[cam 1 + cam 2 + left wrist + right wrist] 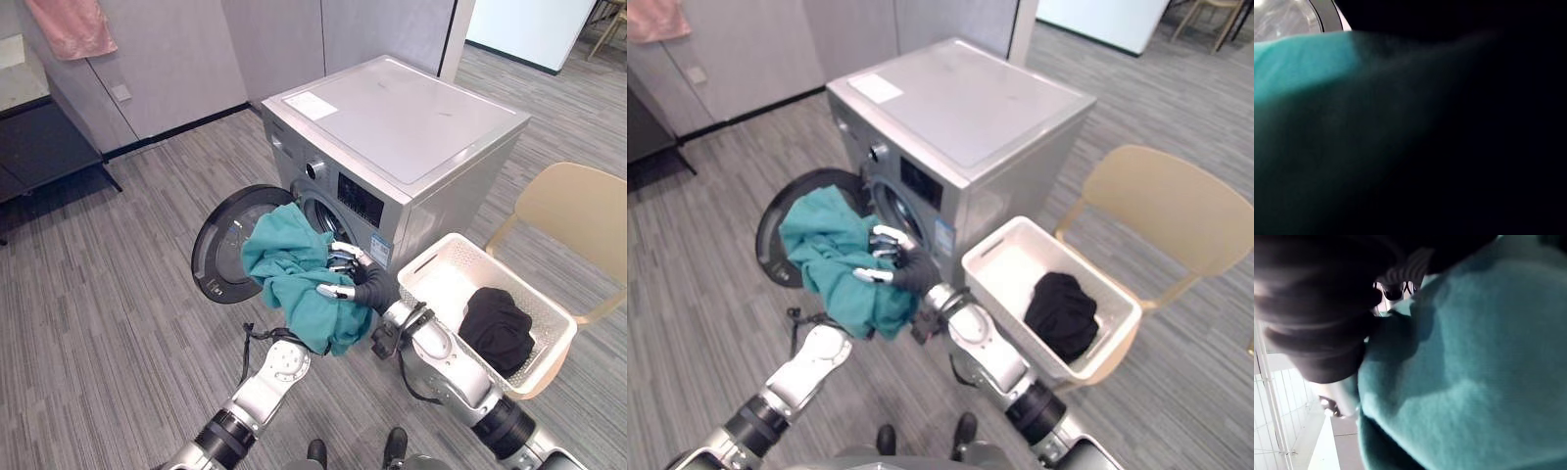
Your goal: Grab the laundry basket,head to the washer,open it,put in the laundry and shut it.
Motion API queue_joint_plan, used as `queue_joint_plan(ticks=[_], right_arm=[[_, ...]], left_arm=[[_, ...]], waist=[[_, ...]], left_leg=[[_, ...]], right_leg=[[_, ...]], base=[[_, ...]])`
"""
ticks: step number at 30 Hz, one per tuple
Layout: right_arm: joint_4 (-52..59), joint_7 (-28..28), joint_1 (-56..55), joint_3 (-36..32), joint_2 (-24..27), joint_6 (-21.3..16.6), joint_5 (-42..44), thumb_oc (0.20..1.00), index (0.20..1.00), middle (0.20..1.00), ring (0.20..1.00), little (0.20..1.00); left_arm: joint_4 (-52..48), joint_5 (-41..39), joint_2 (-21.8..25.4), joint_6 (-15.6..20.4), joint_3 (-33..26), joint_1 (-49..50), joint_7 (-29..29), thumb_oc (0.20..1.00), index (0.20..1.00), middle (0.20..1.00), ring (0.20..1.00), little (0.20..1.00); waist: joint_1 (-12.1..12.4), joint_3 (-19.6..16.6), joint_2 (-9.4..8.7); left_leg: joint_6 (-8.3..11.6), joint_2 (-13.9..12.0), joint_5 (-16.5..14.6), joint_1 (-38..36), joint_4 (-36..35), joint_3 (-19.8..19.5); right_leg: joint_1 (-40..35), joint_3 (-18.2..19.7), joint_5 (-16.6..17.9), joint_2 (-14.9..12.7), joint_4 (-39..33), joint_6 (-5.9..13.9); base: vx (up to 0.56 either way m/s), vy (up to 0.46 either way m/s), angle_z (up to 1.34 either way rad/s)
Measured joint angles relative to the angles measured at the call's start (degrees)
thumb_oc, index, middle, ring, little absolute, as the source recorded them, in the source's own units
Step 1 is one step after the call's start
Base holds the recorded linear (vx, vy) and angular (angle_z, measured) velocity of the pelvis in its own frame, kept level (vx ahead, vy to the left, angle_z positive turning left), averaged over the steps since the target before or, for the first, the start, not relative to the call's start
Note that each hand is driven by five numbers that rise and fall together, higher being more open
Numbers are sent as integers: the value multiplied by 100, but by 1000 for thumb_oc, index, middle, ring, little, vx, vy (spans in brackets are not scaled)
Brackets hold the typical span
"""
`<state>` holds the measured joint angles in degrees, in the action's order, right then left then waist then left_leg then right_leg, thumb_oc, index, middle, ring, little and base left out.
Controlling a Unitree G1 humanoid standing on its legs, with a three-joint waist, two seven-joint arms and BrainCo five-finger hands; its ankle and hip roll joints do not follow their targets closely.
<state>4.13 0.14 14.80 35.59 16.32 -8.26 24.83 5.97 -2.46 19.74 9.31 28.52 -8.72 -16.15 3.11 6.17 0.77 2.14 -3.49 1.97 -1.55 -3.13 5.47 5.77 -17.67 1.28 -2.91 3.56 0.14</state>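
Both arms lift teal cloth (294, 279) to the open washer (392, 147); right hand (351, 279) is opening; left hand's state I cannot tell; black garment (498, 328) waits in basket (431, 279).

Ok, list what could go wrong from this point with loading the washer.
The teal garment bulges outside the washer opening and droops from the hands, so part may slide to the floor or get caught on closing. The right hand presses into the cloth near the opening and fingers could snag. The black garment waits in the basket.
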Motion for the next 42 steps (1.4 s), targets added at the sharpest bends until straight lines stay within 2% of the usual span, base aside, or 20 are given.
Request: queue_joint_plan(ticks=[6, 12, 17, 21, 22, 25, 26, 30, 33, 34, 36, 37, 38, 40, 41, 42], right_arm=[[16, -90, -642, -644, 405, 57, -711, 1000, 1000, 1000, 1000, 1000], [506, -263, -1154, -1721, 802, 82, -1368, 1000, 1000, 1000, 1000, 1000], [605, -301, -2082, -2700, 1343, -36, -2047, 1000, 1000, 1000, 1000, 1000], [89, -286, -2710, -2884, 1519, -28, -2680, 1000, 1000, 1000, 1000, 1000], [-278, -287, -2778, -2895, 1594, -93, -3043, 1000, 1000, 1000, 1000, 1000], [-1226, -309, -2974, -2893, 1584, -9, -3457, 1000, 1000, 1000, 1000, 1000], [-1936, -308, -3006, -2841, 1519, 142, -3634, 1000, 1000, 1000, 1000, 1000], [-2085, -478, -2895, -2847, 1447, 231, -3736, 1000, 1000, 1000, 1000, 1000], [-2358, -645, -2514, -2846, 1358, 217, -3735, 1000, 1000, 1000, 1000, 1000], [-2539, -761, -2388, -2848, 1286, 207, -3730, 1000, 1000, 1000, 1000, 1000], [-2737, -824, -2300, -2835, 1149, 274, -3730, 1000, 1000, 1000, 1000, 1000], [-2886, -888, -2272, -2781, 1047, 331, -3726, 1000, 1000, 1000, 1000, 1000], [-2929, -915, -2225, -2700, 1047, 343, -3728, 1000, 1000, 1000, 1000, 1000], [-3088, -947, -2061, -2660, 954, 315, -3727, 1000, 1000, 1000, 1000, 1000], [-3356, -1001, -1914, -2720, 818, 370, -3725, 1000, 1000, 1000, 1000, 1000], [-3488, -993, -1861, -2683, 725, 388, -3725, 1000, 1000, 1000, 1000, 1000]], left_arm=[[-177, -200, 40, 10, -628, 488, -26, 200, 200, 200, 200, 200], [-228, -266, 66, 9, -1232, 1145, -10, 200, 200, 200, 200, 200], [13, -169, 226, 7, -1664, 1569, 108, 200, 200, 200, 200, 200], [483, -105, 287, -5, -1873, 2077, 328, 200, 200, 200, 200, 200], [644, -69, 262, 21, -1964, 2208, 461, 200, 200, 200, 200, 200], [1088, -70, 257, -26, -2022, 2552, 602, 200, 200, 200, 200, 200], [1472, -80, 200, -120, -2058, 2686, 708, 200, 200, 200, 200, 200], [1592, -94, 95, -265, -2154, 2786, 752, 200, 200, 200, 200, 200], [1710, -119, -41, -270, -2201, 2343, 751, 200, 200, 200, 200, 200], [1706, -117, -34, -268, -2184, 2230, 742, 200, 200, 200, 200, 200], [1692, -118, 5, -269, -2172, 2057, 740, 200, 200, 200, 200, 200], [1700, -118, 7, -276, -2175, 1865, 729, 200, 200, 200, 200, 200], [1690, -117, 9, -273, -2165, 1857, 730, 200, 200, 200, 200, 200], [1619, -121, -7, -263, -2207, 1946, 698, 200, 200, 200, 200, 200], [1706, -120, -17, -265, -2159, 1899, 711, 200, 200, 200, 200, 200], [1707, -119, -15, -264, -2152, 1843, 715, 200, 200, 200, 200, 200]], waist=[[-37, -8, 4], [-135, -31, 37], [-160, -88, 121], [-250, -112, 161], [-282, -141, 158], [-287, -132, 173], [-289, -127, 182], [-243, 3, 188], [-78, 342, 241], [-138, 404, 218], [-147, 467, 131], [-206, 540, -4], [-320, 542, -42], [-269, 513, 71], [-329, 501, 106], [-278, 501, 35]], left_leg=[[-12, -9, -7, -67, -32, 38], [-19, -4, -10, -72, -45, 47], [-53, -5, -32, -67, -60, 62], [-98, -10, -65, -71, -70, 175], [-145, -5, -100, -55, -72, 192], [-119, 1, -82, -42, -80, 199], [-125, 3, -86, -36, -83, 211], [-227, 10, -152, 277, 163, 188], [-200, -1, -157, 686, 429, -49], [-149, -37, -296, 895, 522, -50], [-90, -137, -573, 966, 531, 464], [-285, -218, -684, 1070, 742, 1216], [-268, -199, -641, 1091, 894, 1546], [-242, -259, -721, 855, 714, 1489], [-199, -272, -487, 829, 641, 1409], [-228, -206, -461, 826, 641, 1363]], right_leg=[[-19, 68, 8, -6, 10, 11], [-18, 85, 13, -5, -15, 17], [-5, 104, 12, 3, -37, 20], [38, 197, 17, 19, -42, 29], [81, 219, 16, 15, -12, 30], [110, 231, 15, 10, 1, 30], [125, 245, 15, 9, -1, 30], [317, 241, 15, -26, 83, 31], [459, 11, 5, -85, 233, 19], [496, -225, -7, -143, 229, -2], [521, -480, -23, -278, 136, -22], [453, -871, -19, -533, 56, -68], [392, -1018, -14, -598, -12, -56], [364, -1068, -26, -544, 47, 38], [290, -1205, -33, -585, 118, 145], [295, -1209, -60, -652, 178, 155]], base=[[6, -1, -4], [0, 0, 0], [-7, -5, -2], [-33, -25, -14], [-27, -19, -8], [-41, -21, -4], [-71, -24, -3], [-150, -8, 5], [-141, 33, 52], [18, 110, 84], [55, 76, 101], [42, 66, 125], [171, 169, 113], [260, 283, 52], [219, 311, 38], [168, 261, 40]])
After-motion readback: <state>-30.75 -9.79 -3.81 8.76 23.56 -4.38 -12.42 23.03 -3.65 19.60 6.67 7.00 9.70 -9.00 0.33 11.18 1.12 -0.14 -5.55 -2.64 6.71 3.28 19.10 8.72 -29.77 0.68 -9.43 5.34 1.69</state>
